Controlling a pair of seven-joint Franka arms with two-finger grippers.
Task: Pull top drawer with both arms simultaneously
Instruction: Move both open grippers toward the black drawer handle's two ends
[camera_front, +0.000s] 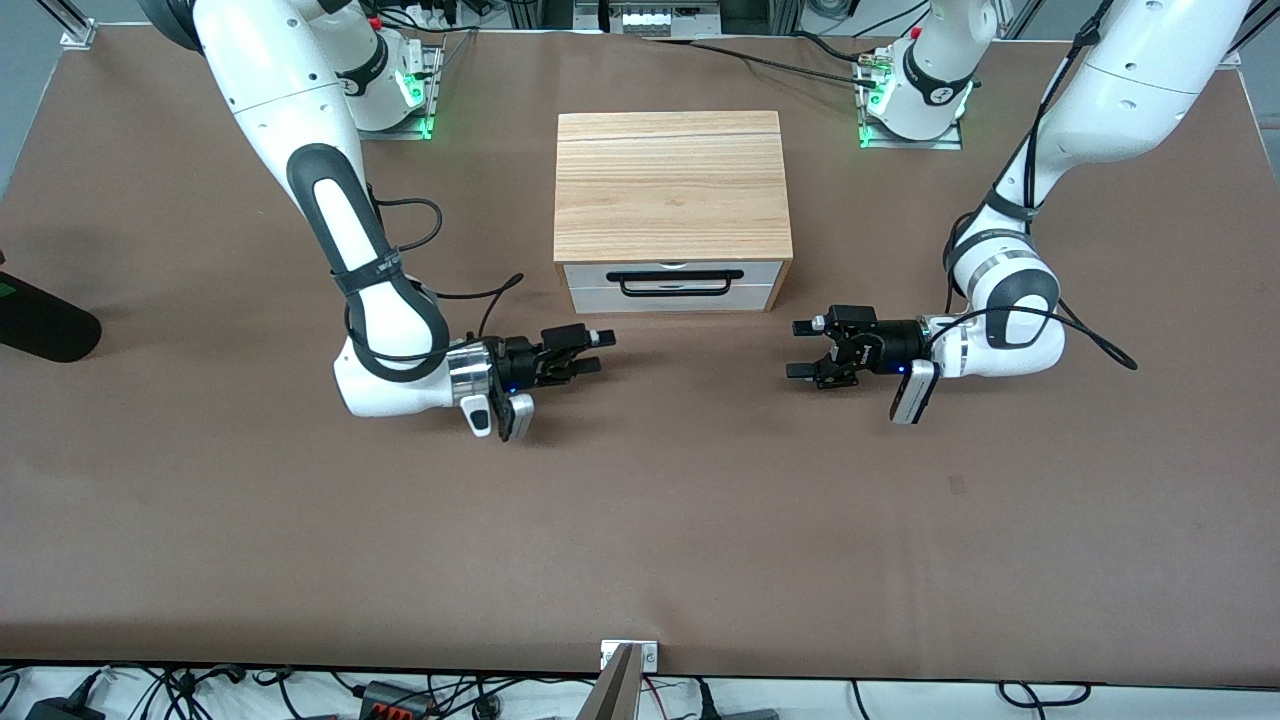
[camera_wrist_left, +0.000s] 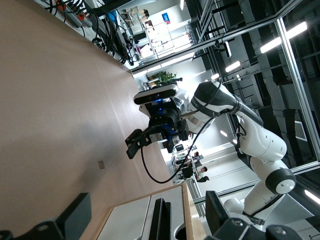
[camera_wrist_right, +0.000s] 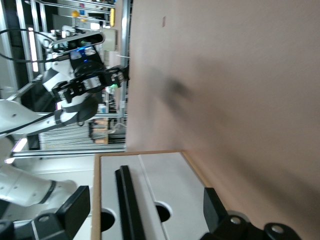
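Both grippers, left gripper (camera_front: 812, 352) and right gripper (camera_front: 592, 352), hang open mid-frame, holding nothing. Top drawer (camera_front: 672, 284) looks shut. Next, I think, both must reach its black handle (camera_front: 674, 283).

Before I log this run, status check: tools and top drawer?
Left tool and right tool open, well above the table. Top drawer shut, handle untouched. Nothing in the way.

Light-wood box casing (camera_front: 672, 185) sits mid-desk, toward the edge with the robot bases. Brown desk (camera_front: 640, 540) surface. Dark rounded object (camera_front: 40, 322) at the desk edge on the right arm's end; cables (camera_front: 180, 690) along the camera-side edge.
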